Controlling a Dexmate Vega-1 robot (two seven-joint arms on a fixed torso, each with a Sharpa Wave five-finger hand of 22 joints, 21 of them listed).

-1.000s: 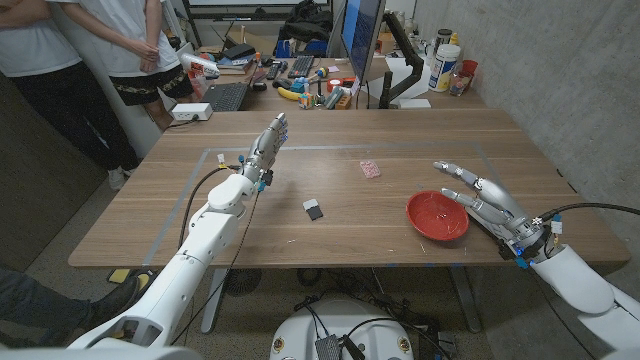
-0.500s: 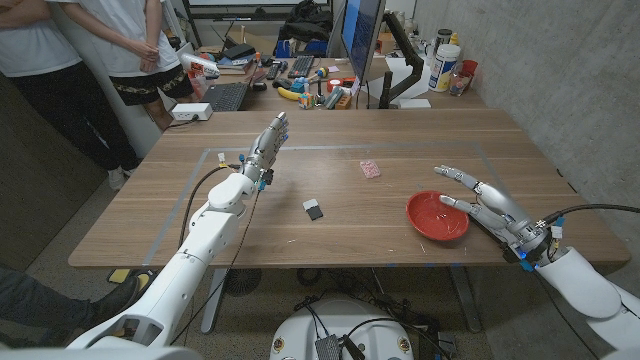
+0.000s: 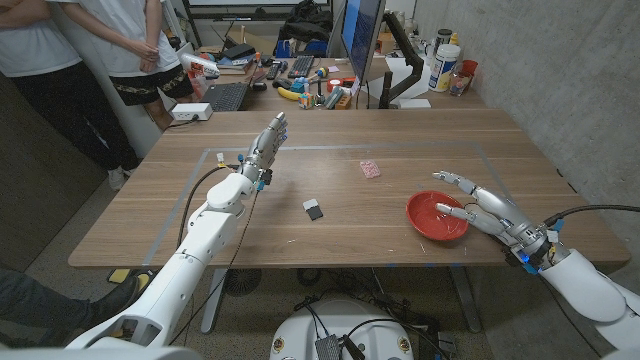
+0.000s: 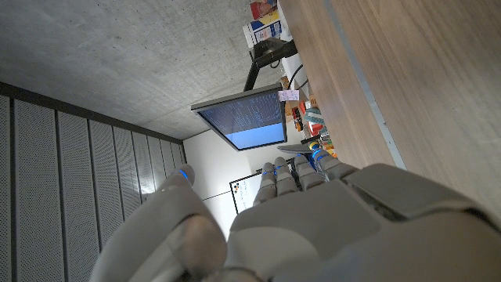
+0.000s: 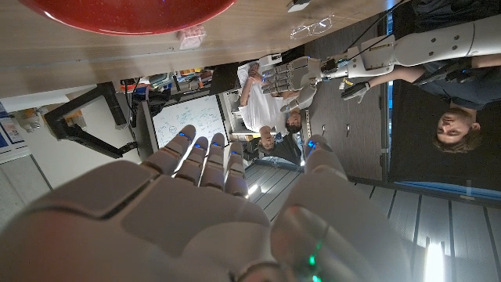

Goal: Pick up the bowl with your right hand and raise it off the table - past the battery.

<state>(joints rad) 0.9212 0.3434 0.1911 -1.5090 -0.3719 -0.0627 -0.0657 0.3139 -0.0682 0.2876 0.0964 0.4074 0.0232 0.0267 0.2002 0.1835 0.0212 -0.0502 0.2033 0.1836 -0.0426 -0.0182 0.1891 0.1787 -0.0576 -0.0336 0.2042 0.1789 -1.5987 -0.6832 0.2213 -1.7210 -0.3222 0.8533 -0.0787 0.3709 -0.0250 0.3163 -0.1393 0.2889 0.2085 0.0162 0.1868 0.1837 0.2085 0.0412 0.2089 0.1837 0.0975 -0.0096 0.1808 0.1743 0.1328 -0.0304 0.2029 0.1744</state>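
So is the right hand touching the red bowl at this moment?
Cannot tell. In the head view the right hand has its fingers spread at the red bowl, overlapping its rim, but neither contact nor a gap shows plainly.

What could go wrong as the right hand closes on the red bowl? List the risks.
1. The right hand is open at the shallow red plastic bowl with fingers spread over its rim; closing may push the bowl along the smooth wooden table instead of gripping it.
2. A grip on one side only could tip the bowl on lifting.
3. The small black battery lies apart toward the table's middle; a low carry might clip it.
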